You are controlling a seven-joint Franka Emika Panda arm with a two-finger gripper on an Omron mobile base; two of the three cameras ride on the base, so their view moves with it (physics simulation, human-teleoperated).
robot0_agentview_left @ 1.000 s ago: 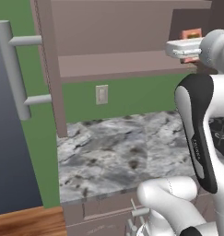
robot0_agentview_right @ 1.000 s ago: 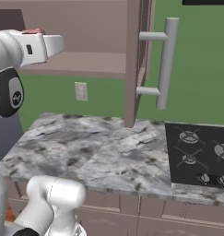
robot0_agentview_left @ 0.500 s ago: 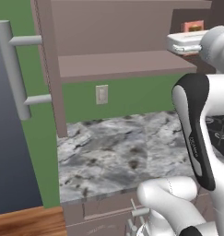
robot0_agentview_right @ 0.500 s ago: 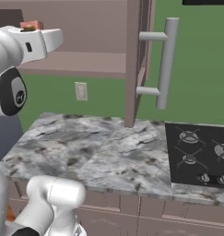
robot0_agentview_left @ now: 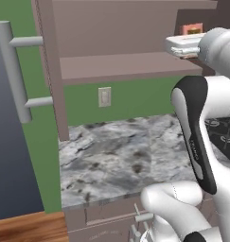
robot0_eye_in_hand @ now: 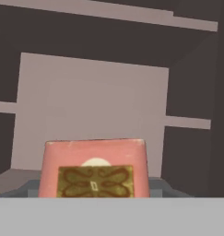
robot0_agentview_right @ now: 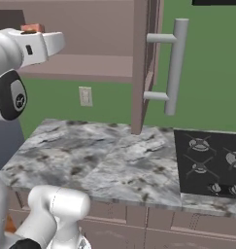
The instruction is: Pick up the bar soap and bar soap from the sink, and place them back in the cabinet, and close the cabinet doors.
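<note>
One reddish-orange bar soap (robot0_eye_in_hand: 95,170) with a tan patterned face sits between my fingertips, close to the hand camera. My gripper (robot0_agentview_left: 191,35) is shut on it and reaches into the open cabinet, just above its lower shelf (robot0_agentview_left: 126,66). From the right, the bar soap (robot0_agentview_right: 32,28) pokes up past my white hand near the cabinet's left side. Both cabinet doors stand open: the left door (robot0_agentview_left: 10,156) with its grey bar handle (robot0_agentview_left: 14,71), and the right door (robot0_agentview_right: 144,63) with its handle (robot0_agentview_right: 175,65). The sink is out of view.
A grey marbled counter (robot0_agentview_right: 100,155) lies below the cabinet, with a black stovetop (robot0_agentview_right: 211,160) at its right end. A wall outlet (robot0_agentview_left: 104,97) sits on the green wall. Low drawers (robot0_agentview_right: 187,233) run under the counter. My own arm (robot0_agentview_left: 197,137) crosses the right of the left base view.
My hand has risen a little with the bar soap and eased further into the cabinet above the shelf. The doors have not moved.
</note>
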